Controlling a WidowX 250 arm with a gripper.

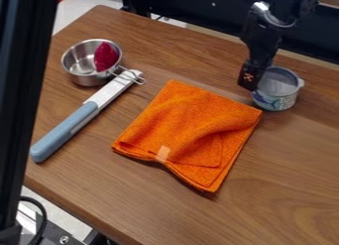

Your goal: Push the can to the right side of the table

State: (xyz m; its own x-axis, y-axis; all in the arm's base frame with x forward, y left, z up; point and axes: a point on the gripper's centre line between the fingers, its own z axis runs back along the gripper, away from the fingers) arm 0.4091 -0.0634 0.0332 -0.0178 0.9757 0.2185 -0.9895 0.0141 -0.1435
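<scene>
The black arm slants down from the top edge (upper right), its gripper [249, 85] pointing downward.

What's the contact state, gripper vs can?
Cannot tell. In the camera view the gripper overlaps one edge of the can, hiding any contact or gap there.
</scene>
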